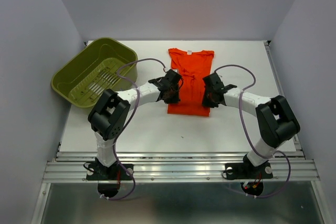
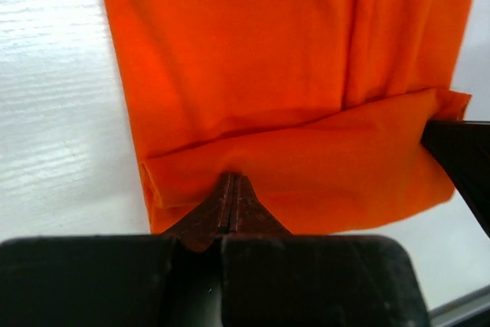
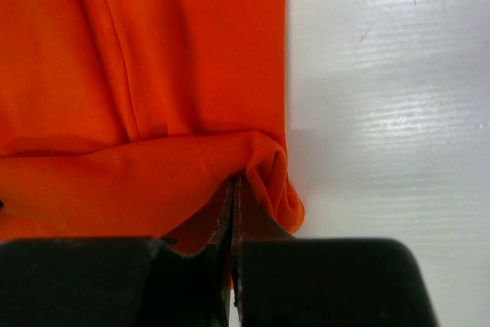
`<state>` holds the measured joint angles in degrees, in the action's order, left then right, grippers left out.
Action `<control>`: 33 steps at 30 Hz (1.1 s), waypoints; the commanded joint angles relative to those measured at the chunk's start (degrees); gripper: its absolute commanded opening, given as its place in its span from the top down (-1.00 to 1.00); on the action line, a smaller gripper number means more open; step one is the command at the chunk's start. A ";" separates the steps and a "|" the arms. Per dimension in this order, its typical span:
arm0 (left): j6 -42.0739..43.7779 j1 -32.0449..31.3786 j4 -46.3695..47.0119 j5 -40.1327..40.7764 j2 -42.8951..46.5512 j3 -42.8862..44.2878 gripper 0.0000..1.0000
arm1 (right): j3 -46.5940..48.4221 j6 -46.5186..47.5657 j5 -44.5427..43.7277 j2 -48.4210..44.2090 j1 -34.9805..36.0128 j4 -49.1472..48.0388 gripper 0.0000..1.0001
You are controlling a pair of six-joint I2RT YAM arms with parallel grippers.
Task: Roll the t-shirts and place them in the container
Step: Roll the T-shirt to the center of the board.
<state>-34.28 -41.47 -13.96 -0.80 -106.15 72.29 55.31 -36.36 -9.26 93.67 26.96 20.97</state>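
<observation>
Your left gripper (image 2: 232, 185) and right gripper (image 3: 233, 188) pinch the folded hem of this limp, light t-shirt (image 1: 191, 66); roll evenly.

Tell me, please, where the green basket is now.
In the top view, the olive-green basket lies at the far left of the table, to the left of the orange t-shirt.

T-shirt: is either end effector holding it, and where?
Both: left end effector and right end effector each pinch the t-shirt by its folded-over near edge, toward the left and right ends.
</observation>
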 commanded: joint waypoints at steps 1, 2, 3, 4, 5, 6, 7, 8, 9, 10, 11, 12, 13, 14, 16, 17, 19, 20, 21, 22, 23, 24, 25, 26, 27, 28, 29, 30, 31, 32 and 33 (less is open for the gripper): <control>2.02 0.95 1.30 2.73 -0.72 3.21 1.00 | 3.13 1.55 -3.31 2.30 -0.33 -3.13 0.99; 2.03 1.13 1.13 2.82 -0.99 3.21 1.00 | 3.23 1.55 -3.40 2.83 -0.33 -3.04 0.99; 2.11 1.22 0.86 3.08 -0.82 3.12 1.00 | 3.31 1.73 -3.31 2.75 -0.33 -2.78 0.99; 2.20 1.22 0.34 3.60 -0.47 2.77 1.00 | 3.58 1.73 -3.22 1.88 -0.33 -2.26 0.98; 2.20 1.31 0.16 3.87 -0.20 2.59 1.00 | 3.66 1.73 -3.05 1.09 -0.33 -1.99 0.99; 2.12 1.31 -0.19 4.22 0.24 2.42 1.00 | 3.67 1.90 -2.79 0.03 -0.33 -1.64 0.99; 2.11 1.31 -0.63 4.92 1.37 1.89 1.00 | 3.93 1.99 -2.35 -1.02 -0.33 -1.03 0.99; 2.03 1.31 -0.81 5.19 2.17 1.63 1.00 | 4.19 1.91 -1.82 -2.08 -0.33 -0.59 0.99; 1.85 1.31 -0.81 5.28 3.04 1.36 1.00 | 4.28 2.08 -1.03 -4.26 -0.33 -0.41 0.99; 1.76 1.22 -0.81 5.45 3.84 1.10 1.00 | 4.37 1.73 1.15 -5.24 -0.33 -0.41 0.99; 1.50 1.22 -0.81 5.46 5.50 0.75 1.00 | 4.37 1.38 2.39 -6.12 -0.33 -0.49 0.99; 1.41 1.13 -0.81 5.37 6.30 0.57 1.00 | 4.46 0.60 3.53 -7.17 -0.33 -0.49 0.99; 1.32 1.13 -0.81 5.19 7.00 0.48 1.00 | 4.37 0.07 4.94 -7.44 -0.33 -0.58 0.99; 1.15 1.04 -0.72 4.67 7.96 0.13 1.00 | 4.02 -0.72 5.47 -7.62 0.28 -0.67 0.99; 0.80 1.04 -0.20 3.09 8.67 -0.92 1.00 | 3.41 -1.43 6.87 -7.54 0.81 -1.63 0.99; 0.62 1.04 0.07 2.91 8.68 -1.45 1.00 | 3.14 -1.78 7.32 -7.19 0.81 -2.07 0.99; 0.45 1.13 0.59 3.08 8.07 -2.24 1.00 | 2.18 -3.18 9.24 -6.57 1.34 -3.99 0.99; 0.36 1.13 0.42 3.17 6.93 -2.50 1.00 | 1.82 -3.89 11.08 -5.87 1.34 -4.97 0.99; 0.27 1.13 0.42 3.43 6.40 -2.68 1.00 | 1.47 -3.89 11.71 -5.43 1.34 -6.02 0.99; 0.01 1.13 1.55 3.43 5.70 -3.12 1.00 | 0.86 -4.24 12.24 -4.90 1.34 -7.68 0.98; -0.17 1.22 2.17 3.52 5.43 -4.17 1.00 | 0.77 -4.25 11.90 -3.16 1.34 -8.14 0.98; -0.34 1.22 2.87 3.44 5.08 -4.61 1.00 | 0.77 -4.59 11.28 -2.10 1.34 -8.23 0.99; -0.52 1.22 3.58 3.87 4.64 -4.96 1.00 | 0.77 -4.42 10.49 -1.04 1.34 -8.66 0.99; -0.70 1.31 3.76 4.05 3.59 -5.32 1.00 | 0.68 -4.25 10.05 1.06 1.34 -8.93 0.99; -0.61 1.31 3.93 4.31 2.88 -5.32 1.00 | 0.59 -3.90 9.61 1.95 1.34 -9.63 0.99; -0.70 1.39 3.94 4.49 2.27 -5.41 1.00 | 0.50 -3.72 9.61 2.91 1.34 -9.72 0.99; -0.78 1.40 4.02 4.92 1.22 -5.58 1.00 | 0.59 -3.37 7.08 3.62 1.34 -9.72 0.99; -0.87 1.40 4.20 5.19 0.77 -5.76 1.00 | 0.59 -2.93 6.10 4.76 1.34 -9.63 0.99; -0.87 1.31 4.11 5.63 0.33 -5.76 1.00 | 0.76 -2.49 4.96 5.03 1.34 -9.20 0.99; -0.79 1.39 3.94 5.89 -0.02 -5.67 1.00 | 1.11 -2.14 4.60 5.03 1.34 -8.76 0.99; -0.61 1.40 3.59 6.16 0.06 -5.67 1.00 | 1.64 -1.53 4.42 4.77 1.34 -8.32 0.99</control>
<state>-34.94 -40.38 -11.31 3.09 -106.24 67.05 56.18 -39.83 -0.82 98.59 27.86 13.58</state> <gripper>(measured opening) 0.025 0.020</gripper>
